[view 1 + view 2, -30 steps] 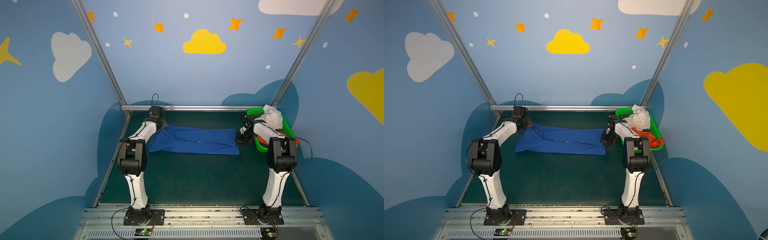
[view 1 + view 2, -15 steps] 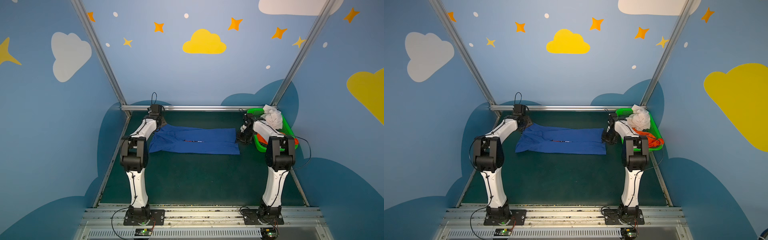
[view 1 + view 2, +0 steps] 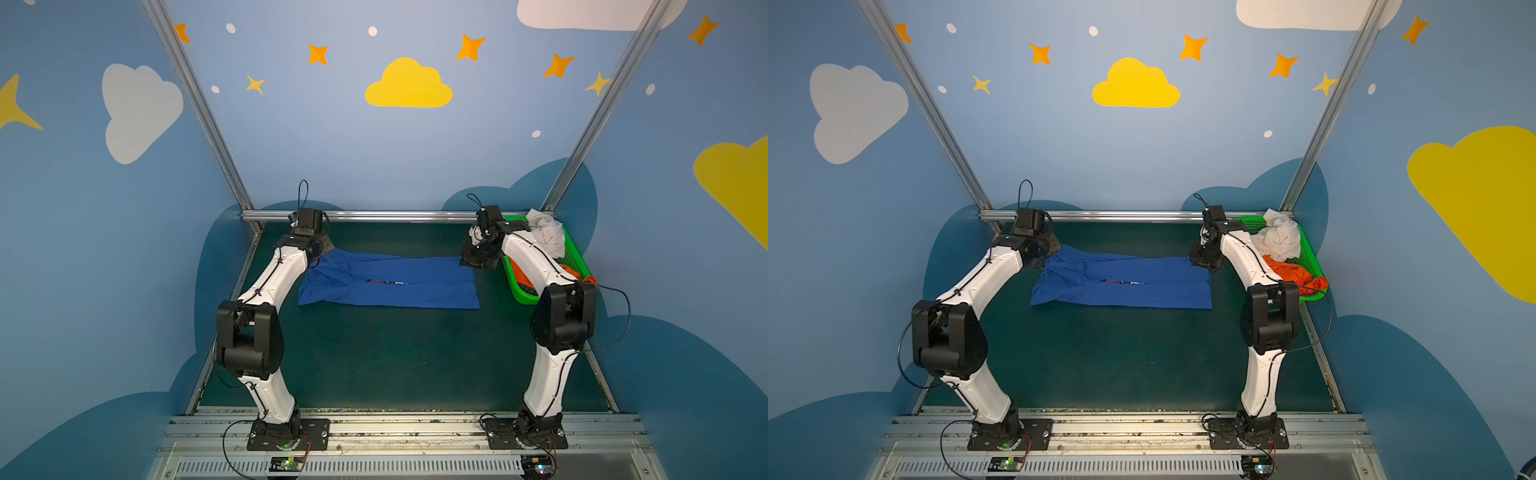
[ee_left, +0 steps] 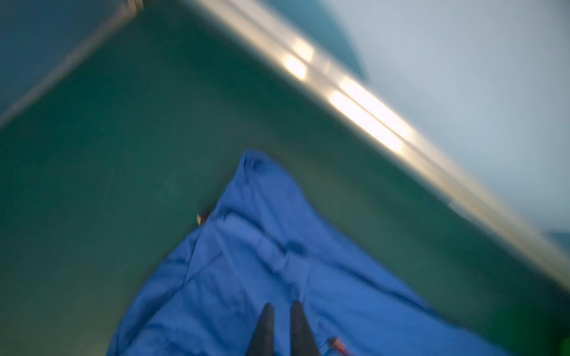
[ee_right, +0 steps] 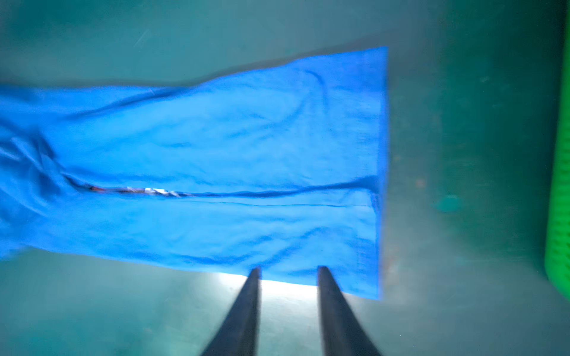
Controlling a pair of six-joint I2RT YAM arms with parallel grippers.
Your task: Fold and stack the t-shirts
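Both arms are easing up off the blue shirt [image 3: 390, 286], which is lying folded lengthwise toward the mat's [image 3: 395, 357] far side. Left gripper [image 4: 282, 306] is hovering clenched over its left end. Right gripper [image 5: 288, 269] is hanging parted, tips at its far right corner.

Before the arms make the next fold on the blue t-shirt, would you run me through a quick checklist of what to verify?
1. Blue t-shirt lies flat on the table, long sides folded in: ok.
2. Left gripper shut over the shirt's left end; cloth pinched: no.
3. Right gripper gripping the right end: not ok, jaws stand apart at the shirt's edge.
4. White t-shirt and orange t-shirt inside the green basket, off the blue one: ok.
5. Wrist views sharp: not ok, both blurred.
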